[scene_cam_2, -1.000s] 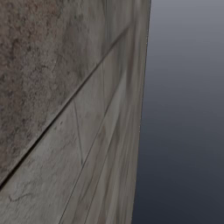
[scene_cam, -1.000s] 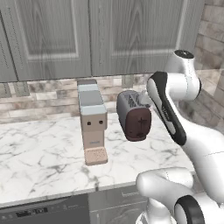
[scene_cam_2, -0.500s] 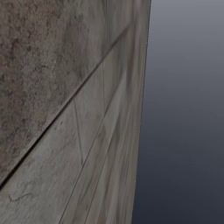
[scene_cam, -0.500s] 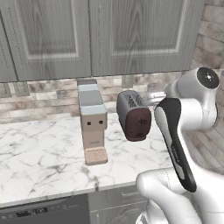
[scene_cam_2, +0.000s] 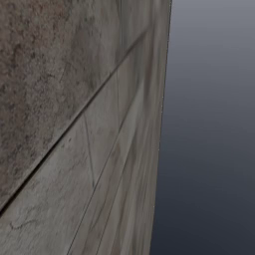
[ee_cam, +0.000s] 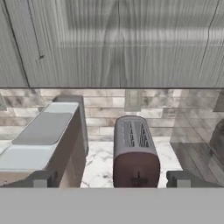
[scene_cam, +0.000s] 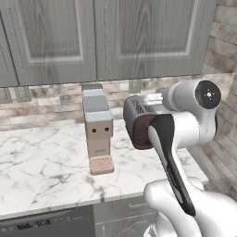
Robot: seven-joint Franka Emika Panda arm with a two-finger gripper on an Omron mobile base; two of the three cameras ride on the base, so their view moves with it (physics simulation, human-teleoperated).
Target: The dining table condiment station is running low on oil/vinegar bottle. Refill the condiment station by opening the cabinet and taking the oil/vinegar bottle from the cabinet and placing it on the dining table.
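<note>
the arm is swinging down toward the toaster (cabinet [scene_cam: 139,37] doors seemingly closed); the gripper [ee_cam: 109,179] is gaping wide, holding nothing.

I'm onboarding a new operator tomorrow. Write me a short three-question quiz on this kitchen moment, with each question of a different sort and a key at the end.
1. True or false: the cabinet doors are shut.
2. Multiple choice: what stands on the counter right of the coffee machine? A) a kettle B) a toaster C) a blender
3. Fill in the missing word: in the hand view the two fingers stand wide apart, so the gripper is ____.

Key:
1. True; both doors are closed flush, and no oil/vinegar bottle is visible.
2. B; the toaster, grey with a dark reddish-brown end, stands on the counter.
3. Open; it holds nothing.
</note>
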